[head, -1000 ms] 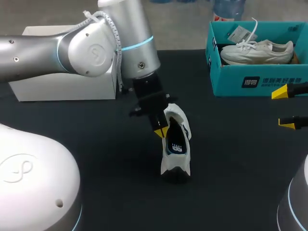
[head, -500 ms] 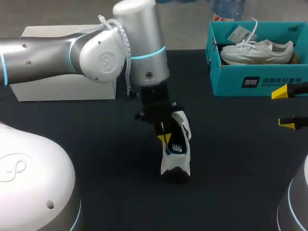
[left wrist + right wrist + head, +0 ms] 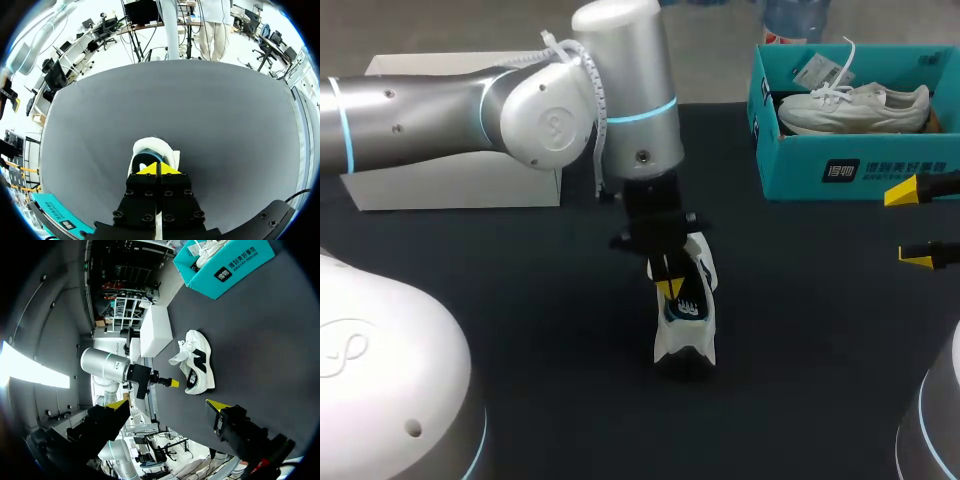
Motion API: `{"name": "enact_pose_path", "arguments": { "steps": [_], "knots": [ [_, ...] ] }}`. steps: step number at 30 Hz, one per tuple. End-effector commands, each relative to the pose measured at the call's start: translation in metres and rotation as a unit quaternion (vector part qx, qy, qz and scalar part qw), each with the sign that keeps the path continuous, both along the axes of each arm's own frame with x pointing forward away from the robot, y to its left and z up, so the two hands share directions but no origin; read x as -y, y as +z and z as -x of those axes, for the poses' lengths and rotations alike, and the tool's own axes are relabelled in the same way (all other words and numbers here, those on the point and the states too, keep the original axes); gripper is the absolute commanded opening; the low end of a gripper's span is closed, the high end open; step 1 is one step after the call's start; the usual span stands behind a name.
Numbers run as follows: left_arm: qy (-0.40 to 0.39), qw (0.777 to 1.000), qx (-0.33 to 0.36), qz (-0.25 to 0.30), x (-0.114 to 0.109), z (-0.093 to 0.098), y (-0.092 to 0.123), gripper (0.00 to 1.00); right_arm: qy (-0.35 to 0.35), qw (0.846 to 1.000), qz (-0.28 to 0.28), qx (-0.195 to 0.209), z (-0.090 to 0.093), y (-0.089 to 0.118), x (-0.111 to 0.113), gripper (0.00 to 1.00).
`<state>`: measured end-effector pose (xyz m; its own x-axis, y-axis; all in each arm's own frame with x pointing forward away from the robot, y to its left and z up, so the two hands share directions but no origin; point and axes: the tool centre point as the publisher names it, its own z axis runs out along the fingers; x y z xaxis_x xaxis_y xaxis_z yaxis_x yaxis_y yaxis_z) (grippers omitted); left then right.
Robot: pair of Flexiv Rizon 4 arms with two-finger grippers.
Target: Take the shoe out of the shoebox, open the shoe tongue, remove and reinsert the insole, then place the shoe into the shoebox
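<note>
Overhead, the silver left arm comes in from the left and bends down at the middle of the black surface. The left hand points steeply down, its yellow tips in the mouth of the white sneaker with a white-printed dark insole. That sneaker stands on the surface, near the middle and well apart from the teal cardboard shoebox at the far right corner. A second white sneaker lies inside the shoebox. A white rectangular box sits at the far left, behind the arm. At the right edge the right hand hovers with its two yellow tips spread wide and nothing between them. From the left wrist, the left hand has its yellow tips pressed together with only a thin seam showing. They sit right on the rim of the white sneaker; I cannot tell whether anything thin is pinched between them. A corner of the shoebox shows off to the side of the hand. From the right wrist, the right hand is wide open and empty. Ahead of it the sneaker shows its side with a dark mark, and the left hand is at its opening. The shoebox and white box lie beyond.
</note>
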<state>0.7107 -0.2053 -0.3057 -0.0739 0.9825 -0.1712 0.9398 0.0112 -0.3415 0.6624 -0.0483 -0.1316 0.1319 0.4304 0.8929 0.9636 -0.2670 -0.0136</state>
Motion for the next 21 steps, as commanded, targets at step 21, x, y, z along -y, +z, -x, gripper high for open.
{"name": "enact_pose_path", "arguments": {
  "steps": [21],
  "knots": [
    [-0.008, 0.999, 0.002, -0.033, 0.016, -0.017, -0.057, 0.00, -0.004, 1.000, 0.002, 0.001, 0.005, 0.000, 0.000, 1.00]
  ]
}}
